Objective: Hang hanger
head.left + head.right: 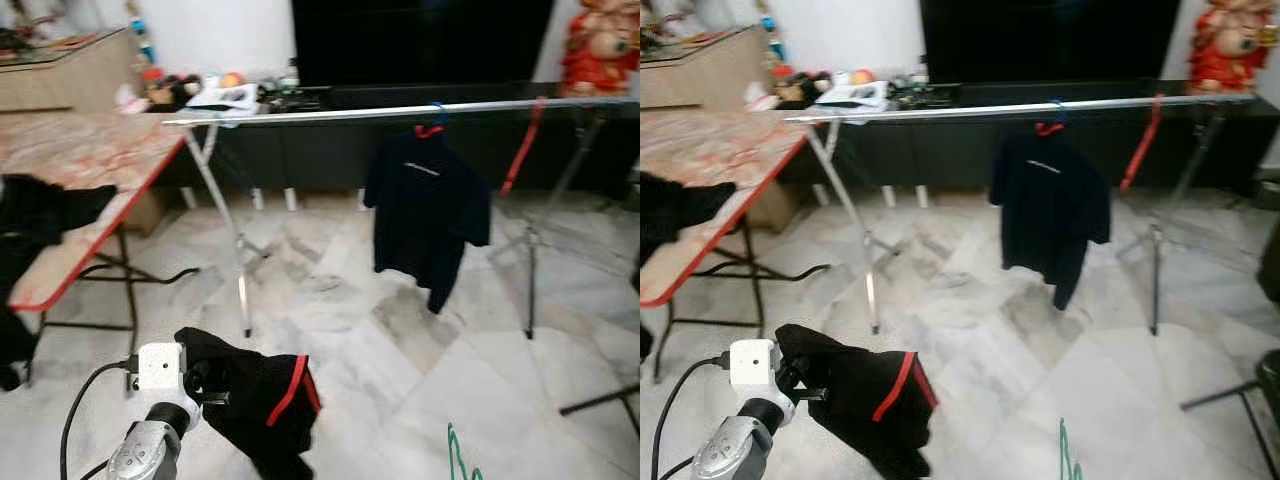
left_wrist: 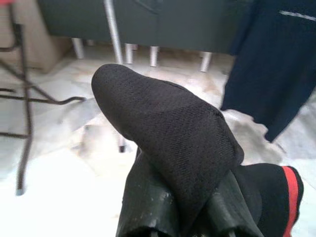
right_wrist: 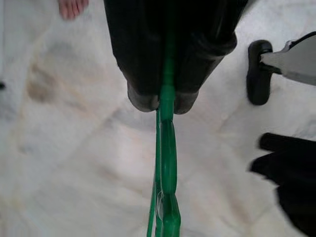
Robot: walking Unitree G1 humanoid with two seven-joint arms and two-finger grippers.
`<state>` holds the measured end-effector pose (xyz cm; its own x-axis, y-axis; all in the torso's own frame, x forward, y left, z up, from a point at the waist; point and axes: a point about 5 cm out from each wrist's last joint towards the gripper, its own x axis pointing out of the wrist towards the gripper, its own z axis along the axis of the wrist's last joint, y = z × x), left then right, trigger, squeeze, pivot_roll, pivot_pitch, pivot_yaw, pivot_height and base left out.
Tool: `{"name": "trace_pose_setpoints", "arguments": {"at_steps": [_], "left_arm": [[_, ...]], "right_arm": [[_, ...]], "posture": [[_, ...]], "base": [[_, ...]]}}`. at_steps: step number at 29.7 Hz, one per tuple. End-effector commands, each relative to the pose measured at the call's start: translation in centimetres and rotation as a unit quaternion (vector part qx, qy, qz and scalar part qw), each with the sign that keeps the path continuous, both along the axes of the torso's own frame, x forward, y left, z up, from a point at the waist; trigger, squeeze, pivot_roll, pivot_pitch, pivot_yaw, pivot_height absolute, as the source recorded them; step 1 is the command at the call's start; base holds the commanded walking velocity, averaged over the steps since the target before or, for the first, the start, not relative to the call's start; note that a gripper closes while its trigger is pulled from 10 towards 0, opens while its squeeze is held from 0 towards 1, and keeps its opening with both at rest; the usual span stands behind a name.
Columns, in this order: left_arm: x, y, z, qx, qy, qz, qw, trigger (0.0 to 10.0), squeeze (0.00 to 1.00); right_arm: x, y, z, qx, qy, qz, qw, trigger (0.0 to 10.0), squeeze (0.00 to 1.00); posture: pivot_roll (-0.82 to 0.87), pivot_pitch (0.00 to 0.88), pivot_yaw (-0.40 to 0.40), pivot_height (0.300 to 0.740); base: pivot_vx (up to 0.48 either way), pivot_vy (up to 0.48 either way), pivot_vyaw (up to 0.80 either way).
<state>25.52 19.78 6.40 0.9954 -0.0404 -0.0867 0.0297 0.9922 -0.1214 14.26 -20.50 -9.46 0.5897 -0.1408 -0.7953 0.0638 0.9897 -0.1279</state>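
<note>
two tools, left tool (image 2: 190, 217) clamping black garment (image 1: 262, 400), right tool (image 3: 163, 101) clamping green hanger (image 3: 167, 173)

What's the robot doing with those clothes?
The robot is getting laundry ready to hang. Its left gripper is shut on a black garment with red trim, held low over the marble floor. Its right gripper is shut on a green hanger. Ahead, a dark shirt already hangs from the metal drying rail. The garment isn't on the hanger yet.
</note>
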Motion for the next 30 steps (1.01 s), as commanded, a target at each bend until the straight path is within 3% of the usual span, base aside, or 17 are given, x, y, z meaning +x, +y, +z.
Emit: {"name": "trace_pose_setpoints", "arguments": {"at_steps": [1,4,14,30], "left_arm": [[0.2,0.2,1.0,-0.004,-0.018,0.003,1.0,10.0,0.0],[0.3,0.2,1.0,-0.003,-0.017,0.003,1.0,10.0,0.0],[0.6,-0.3,1.0,-0.005,-0.016,0.004,1.0,10.0,0.0],[0.7,-0.4,1.2,-0.006,-0.015,0.006,1.0,10.0,0.0]], "right_arm": [[-0.1,0.3,-0.1,0.005,-0.001,-0.001,1.0,10.0,0.0],[0.1,0.4,0.0,0.006,-0.004,-0.003,1.0,10.0,0.0],[0.7,0.1,0.3,0.005,-0.01,-0.001,1.0,10.0,0.0],[0.9,0.6,0.3,0.008,-0.009,0.02,1.0,10.0,0.0]], "posture": [[0.03,0.025,0.1,0.74],[0.03,0.032,0.096,0.74],[0.03,0.047,0.074,0.74],[0.04,0.059,0.074,0.74]], "base": [[0.0,0.0,0.8],[0.0,0.0,0.65],[0.0,0.0,0.0],[0.0,0.294,0.0]]}}
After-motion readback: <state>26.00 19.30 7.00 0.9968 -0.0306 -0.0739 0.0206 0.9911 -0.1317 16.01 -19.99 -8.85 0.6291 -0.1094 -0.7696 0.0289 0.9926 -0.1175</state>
